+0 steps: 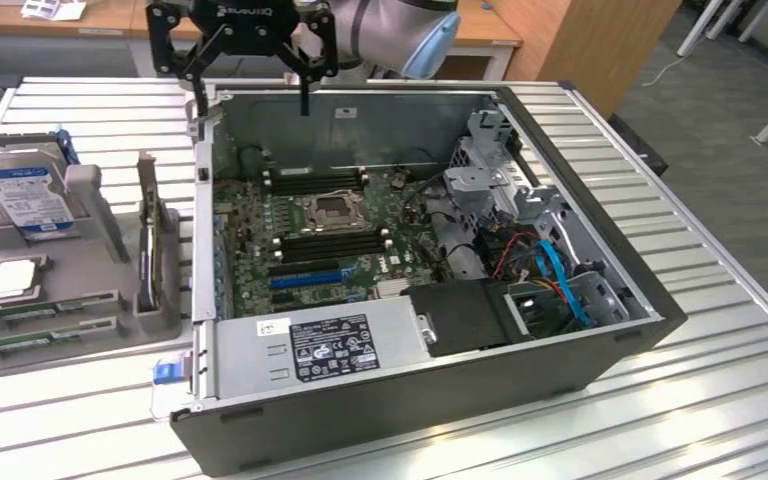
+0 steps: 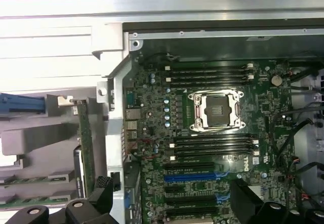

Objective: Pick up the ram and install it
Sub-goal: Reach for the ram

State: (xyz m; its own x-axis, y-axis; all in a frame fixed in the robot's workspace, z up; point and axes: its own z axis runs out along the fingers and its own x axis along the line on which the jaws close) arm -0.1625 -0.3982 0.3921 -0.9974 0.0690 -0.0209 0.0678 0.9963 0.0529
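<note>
My claw (image 1: 253,90) hangs open and empty over the case's (image 1: 598,330) edge, so I judge the pick not yet begun. I count two rams (image 1: 17,318), lying at the tray's (image 1: 37,365) near-left corner, well apart from me. Gripping one calls for squaring my jaws across its thin edges.

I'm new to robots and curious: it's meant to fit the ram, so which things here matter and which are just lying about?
For the job: ram, black memory slots, open computer case.
Lying about: hard drive, square silver chip, expansion card.
</note>
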